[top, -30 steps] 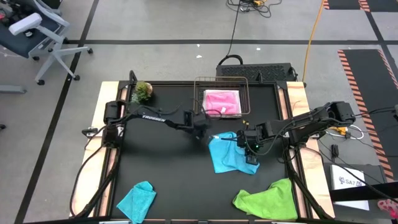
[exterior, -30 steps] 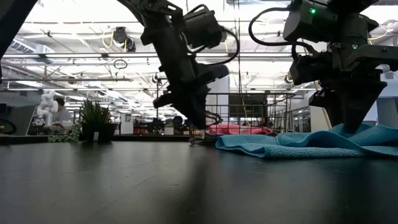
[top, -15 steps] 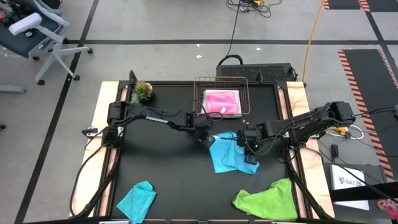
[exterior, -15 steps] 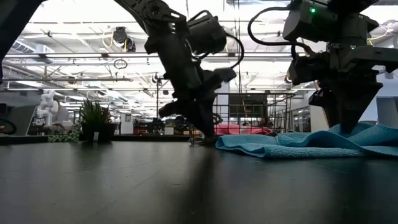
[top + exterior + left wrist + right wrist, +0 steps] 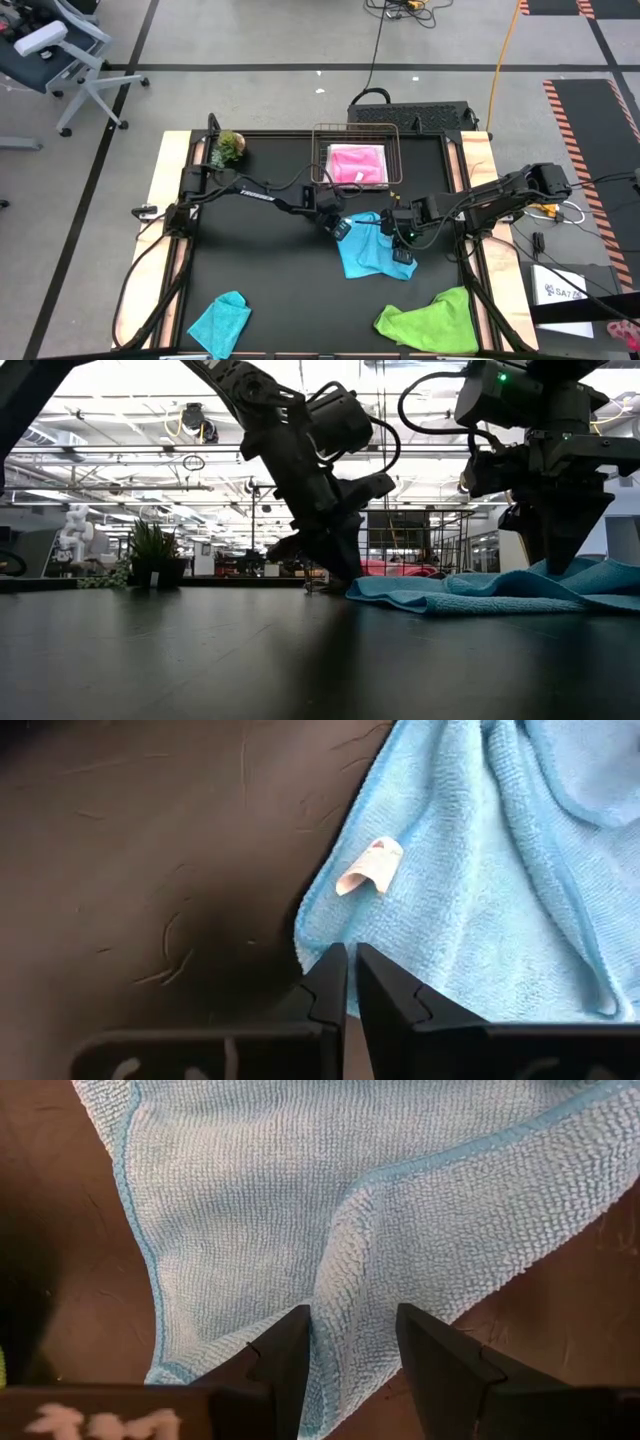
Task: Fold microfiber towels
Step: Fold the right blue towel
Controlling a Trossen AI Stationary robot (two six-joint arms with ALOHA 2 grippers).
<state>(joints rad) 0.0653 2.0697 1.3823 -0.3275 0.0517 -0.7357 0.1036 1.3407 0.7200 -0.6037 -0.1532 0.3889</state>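
Black and matte, the desk (image 5: 260, 270) carries a sky blue towel (image 5: 365, 245) near its middle — a soft, looped-pile cloth, rumpled, with one layer folded over another and a stitched border along its edges. A small pale tag (image 5: 370, 866) sticks out of the nap near one corner of that towel.

At that corner sits the left hand (image 5: 338, 228), its two dark fingers drawn together with only a thin slit between them, the tips at the towel's edge; no cloth shows between them. The right hand (image 5: 405, 256) is down on the far side of the same towel, fingers apart and straddling a raised ridge of the fabric.

Behind the blue towel stands a wire basket (image 5: 392, 150) holding a hot pink towel (image 5: 358, 165), folded flat into a neat rectangle. In front of the blue towel, toward the desk's near edge, lie a crumpled lime green towel (image 5: 430, 322) and a smaller teal towel (image 5: 220, 320) — both loose heaps.
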